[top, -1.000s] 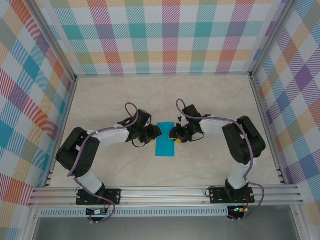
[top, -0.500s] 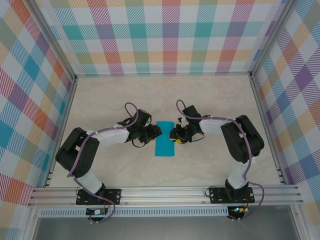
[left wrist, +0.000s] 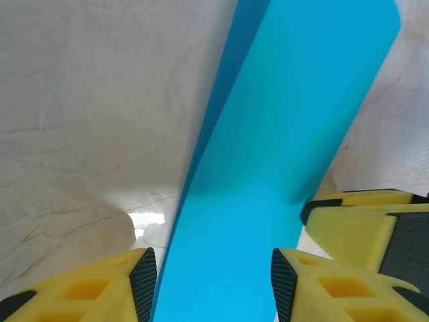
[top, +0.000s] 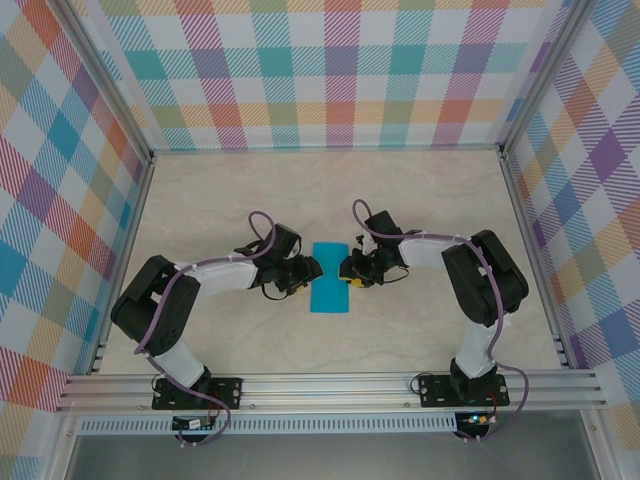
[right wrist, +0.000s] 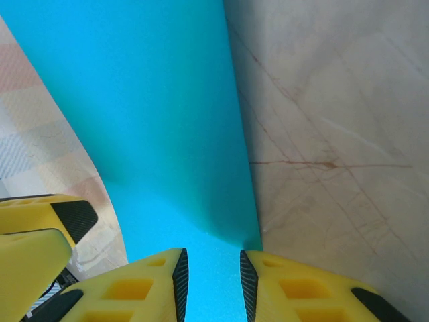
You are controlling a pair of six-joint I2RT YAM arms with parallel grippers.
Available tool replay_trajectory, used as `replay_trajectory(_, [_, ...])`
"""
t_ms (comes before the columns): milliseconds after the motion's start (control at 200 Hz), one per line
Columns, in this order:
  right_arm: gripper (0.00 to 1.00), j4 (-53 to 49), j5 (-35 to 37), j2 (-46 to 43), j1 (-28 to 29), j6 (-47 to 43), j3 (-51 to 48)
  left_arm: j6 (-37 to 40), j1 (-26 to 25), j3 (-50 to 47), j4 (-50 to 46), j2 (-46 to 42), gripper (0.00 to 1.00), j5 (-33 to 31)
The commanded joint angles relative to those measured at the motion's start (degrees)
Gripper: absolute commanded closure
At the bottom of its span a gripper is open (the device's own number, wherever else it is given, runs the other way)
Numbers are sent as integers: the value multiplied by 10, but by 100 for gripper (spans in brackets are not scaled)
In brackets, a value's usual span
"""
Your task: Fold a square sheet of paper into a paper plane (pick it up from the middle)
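The square sheet of paper lies on the table between the arms as a long teal rectangle, apparently folded in half, with a darker layer along its long edge. My left gripper sits at the sheet's left edge. It is open, and its yellow fingers straddle the strip without pinching it. My right gripper is at the sheet's right edge. Its jaws stand a narrow gap apart over the teal surface. The right gripper's fingers are at the paper's right edge.
The pale marble-look tabletop stretches around the paper. Checked walls and aluminium rails close it in. Both forearms lie low, reaching in toward the centre from either side.
My left gripper has opened wider but barely shifted. The right gripper and the paper have hardly moved.
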Motion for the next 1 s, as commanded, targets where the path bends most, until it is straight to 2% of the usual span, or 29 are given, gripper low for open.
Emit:
replay_trajectory(0, [70,-17,32,20,6,10,-21,-8,-3,-11,4,-14,49,14])
replay_trajectory(510, [70,-25,36,23,6,8,-20,-66,-54,-70,-4,-85,46,0])
replay_trajectory(845, [70,-23,37,26,6,9,-20,-67,-68,-72,45,-43,47,25])
replay_trajectory(995, [70,-21,37,28,6,9,-23,-67,-77,-68,34,-20,48,15])
